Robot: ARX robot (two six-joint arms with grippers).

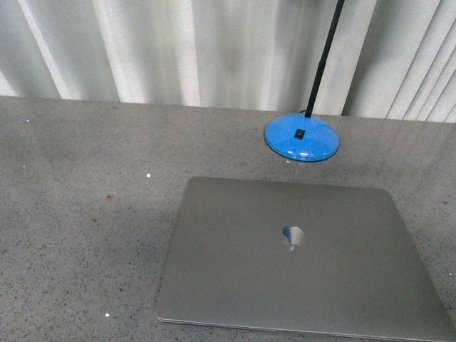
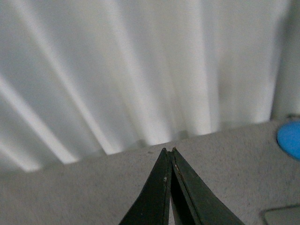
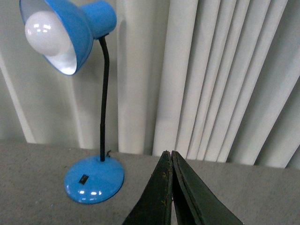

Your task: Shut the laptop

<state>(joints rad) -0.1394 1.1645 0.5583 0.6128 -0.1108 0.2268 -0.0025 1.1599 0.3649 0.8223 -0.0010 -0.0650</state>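
- The laptop (image 1: 299, 260) lies shut and flat on the grey speckled bench (image 1: 78, 206), lid up, in the near right part of the front view.
- Its silver lid shows a shiny logo (image 1: 292, 236) near the middle; the lid's far edge runs just short of the lamp base.
- A blue lamp (image 1: 301, 137) stands on the bench just behind the laptop, near it but apart; its black stem rises out of the front view.
- In the right wrist view the lamp (image 3: 93, 179) shows whole: round base with a small switch, bent black neck, blue shade with a white bulb (image 3: 47, 33) inside.
- Pale pleated curtains (image 1: 178, 50) hang along the back of the bench.
- Neither arm shows in the front view.
- The left end effector (image 2: 168, 151) is closed, its dark fingers meeting at the tips with nothing between them; it points over bare bench toward the curtain.
- A corner of the laptop (image 2: 283, 216) and an edge of the lamp base (image 2: 289, 139) show at the side of the left wrist view.
- The right end effector (image 3: 167, 153) is likewise closed and holds nothing, its tips together, aimed toward the curtain beside the lamp.
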